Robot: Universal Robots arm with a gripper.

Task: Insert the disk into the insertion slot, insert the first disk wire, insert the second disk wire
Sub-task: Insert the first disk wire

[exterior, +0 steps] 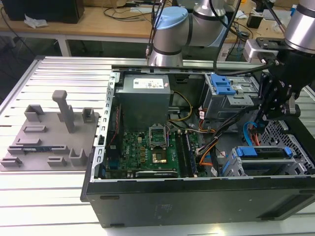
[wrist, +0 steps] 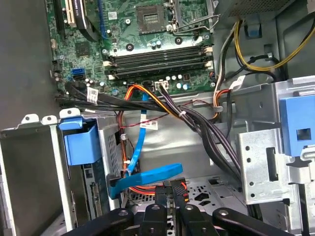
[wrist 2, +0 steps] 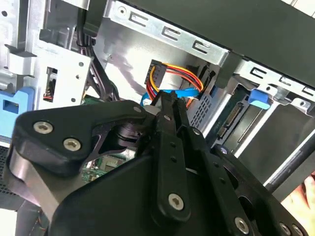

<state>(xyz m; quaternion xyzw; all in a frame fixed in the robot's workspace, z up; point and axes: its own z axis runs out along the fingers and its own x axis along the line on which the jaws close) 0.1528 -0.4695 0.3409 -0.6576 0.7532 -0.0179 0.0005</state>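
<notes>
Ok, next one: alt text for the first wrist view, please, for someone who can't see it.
The gripper is down inside an open computer case, next to a flat blue cable. Beside it the disk, in its blue caddy, sits in the grey insertion slot; the green motherboard lies beyond.

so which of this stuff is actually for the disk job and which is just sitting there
For the job: disk, in the insertion slot; blue flat wire; orange-red wire bundle; gripper, down at that blue wire.

Just there: grey fixture plate; motherboard; power supply; taller cage with blue bracket.
</notes>
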